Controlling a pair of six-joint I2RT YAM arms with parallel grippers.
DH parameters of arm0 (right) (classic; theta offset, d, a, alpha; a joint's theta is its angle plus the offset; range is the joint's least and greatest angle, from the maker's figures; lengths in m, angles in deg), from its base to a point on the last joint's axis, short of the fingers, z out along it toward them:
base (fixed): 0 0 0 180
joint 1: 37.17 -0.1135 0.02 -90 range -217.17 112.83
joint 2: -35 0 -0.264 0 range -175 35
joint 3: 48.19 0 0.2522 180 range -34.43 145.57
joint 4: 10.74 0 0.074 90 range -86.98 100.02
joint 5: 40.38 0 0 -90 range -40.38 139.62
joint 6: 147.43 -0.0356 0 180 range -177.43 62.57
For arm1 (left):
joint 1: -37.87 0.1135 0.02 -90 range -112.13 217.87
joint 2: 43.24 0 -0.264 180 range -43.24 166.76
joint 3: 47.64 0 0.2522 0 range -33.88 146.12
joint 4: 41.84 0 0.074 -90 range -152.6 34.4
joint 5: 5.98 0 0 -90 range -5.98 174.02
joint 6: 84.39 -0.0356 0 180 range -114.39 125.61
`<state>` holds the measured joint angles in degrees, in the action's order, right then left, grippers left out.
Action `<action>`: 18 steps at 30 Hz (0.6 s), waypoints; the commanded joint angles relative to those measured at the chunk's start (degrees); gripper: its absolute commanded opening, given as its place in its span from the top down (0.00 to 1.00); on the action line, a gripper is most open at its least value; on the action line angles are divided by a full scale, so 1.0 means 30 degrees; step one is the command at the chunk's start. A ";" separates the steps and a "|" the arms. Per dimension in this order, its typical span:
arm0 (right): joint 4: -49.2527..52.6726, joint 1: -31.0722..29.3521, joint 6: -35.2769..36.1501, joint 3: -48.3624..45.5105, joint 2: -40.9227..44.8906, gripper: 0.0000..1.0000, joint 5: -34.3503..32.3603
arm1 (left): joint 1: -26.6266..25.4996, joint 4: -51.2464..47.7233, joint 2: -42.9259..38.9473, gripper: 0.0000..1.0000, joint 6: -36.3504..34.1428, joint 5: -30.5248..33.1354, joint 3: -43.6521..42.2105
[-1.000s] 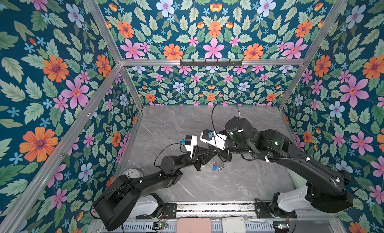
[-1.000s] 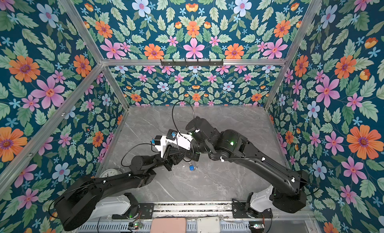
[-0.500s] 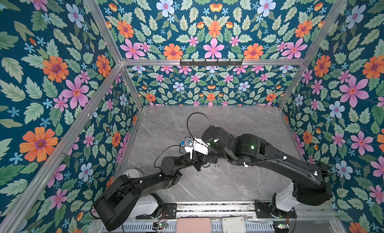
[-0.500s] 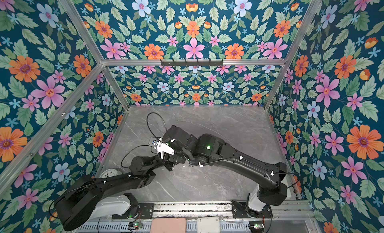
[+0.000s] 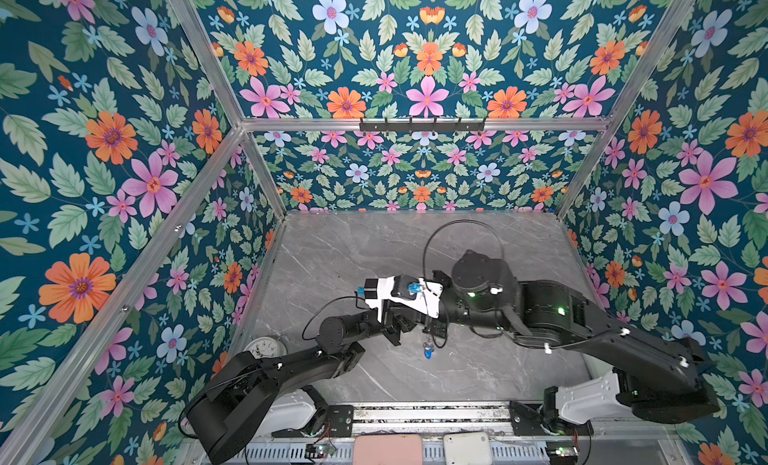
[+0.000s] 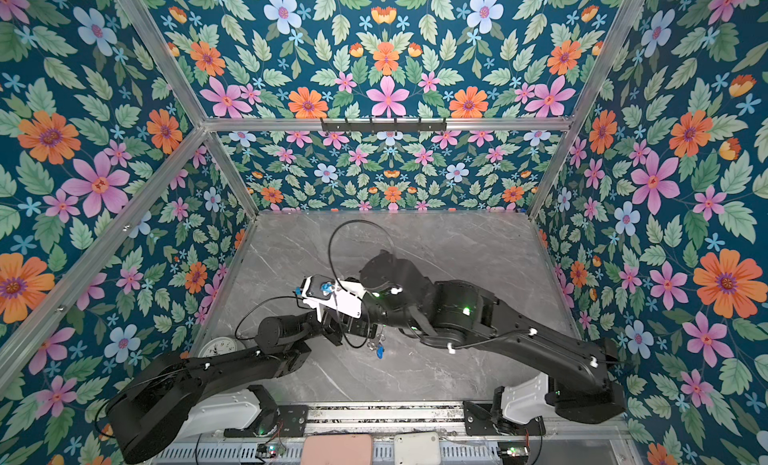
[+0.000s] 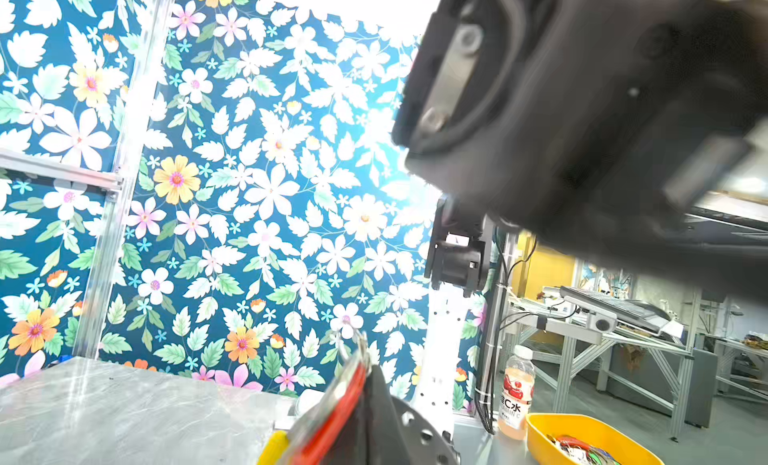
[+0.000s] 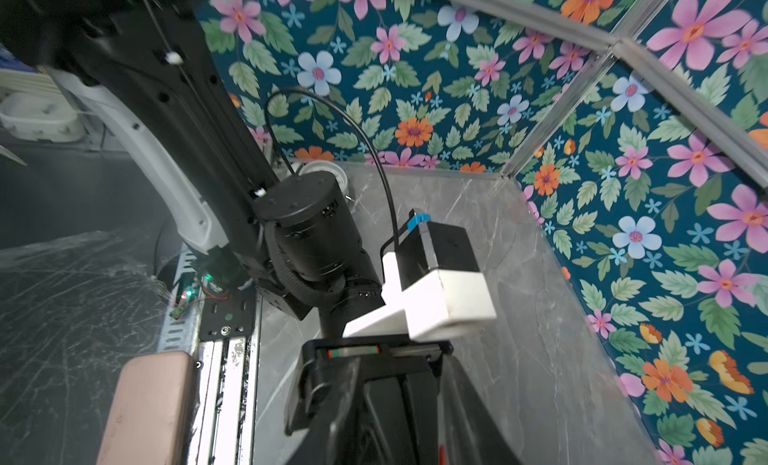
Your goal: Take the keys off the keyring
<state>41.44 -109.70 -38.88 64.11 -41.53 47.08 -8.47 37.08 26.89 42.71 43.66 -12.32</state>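
My left gripper [image 7: 365,369] is shut. Pressed between its fingers are the keyring, of which the yellow segment [image 7: 274,444] shows, and the red key [image 7: 340,404] with a small silver loop at its tip. In both top views the two grippers meet at mid-table, and the blue key [image 5: 428,353] [image 6: 379,351] sits just below them under its silver loops. I cannot tell whether it hangs or lies on the table. My right gripper [image 8: 399,434] faces the left gripper's body closely. Its blurred fingers [image 8: 469,421] stand apart, with nothing clearly held.
A small white clock [image 5: 266,346] sits by the left wall near the left arm. A black hook rail [image 5: 419,124] runs along the back wall. A pink pad [image 5: 386,448] and a white box [image 5: 467,446] lie on the front rail. Floral walls close in three sides.
The right arm swung far left half a second ago and is back to the right, with its jaws now parted. The blue key sits nearer the front than one second ago. The left arm held still.
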 commanded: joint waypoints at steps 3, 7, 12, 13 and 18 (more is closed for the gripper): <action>-0.2676 0.0422 -0.1828 -0.2408 0.2967 0.65 0.0474 | 0.0045 0.1068 -0.0141 1.00 -0.0218 0.0181 -0.0090; -0.3664 0.3809 -0.4589 -0.5291 0.5253 0.62 0.3399 | 0.0057 0.1068 -0.0286 1.00 -0.0006 0.0291 -0.0099; -0.5662 0.8850 -0.7627 -0.8565 0.6676 0.61 1.0845 | 0.0060 0.0995 -0.0495 1.00 0.0082 0.0558 -0.0200; -0.6124 0.9507 -0.8031 -0.9022 0.6698 0.60 1.2232 | 0.0053 0.0966 -0.0546 1.00 0.0138 0.0562 -0.0215; -0.7768 1.0470 -0.8767 -1.0241 0.6342 0.54 1.6096 | 0.0067 0.0725 -0.0777 1.00 0.0331 0.0659 -0.0228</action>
<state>24.65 -78.90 -61.92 34.23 -22.17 83.07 -8.34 37.02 25.03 43.17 45.08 -12.95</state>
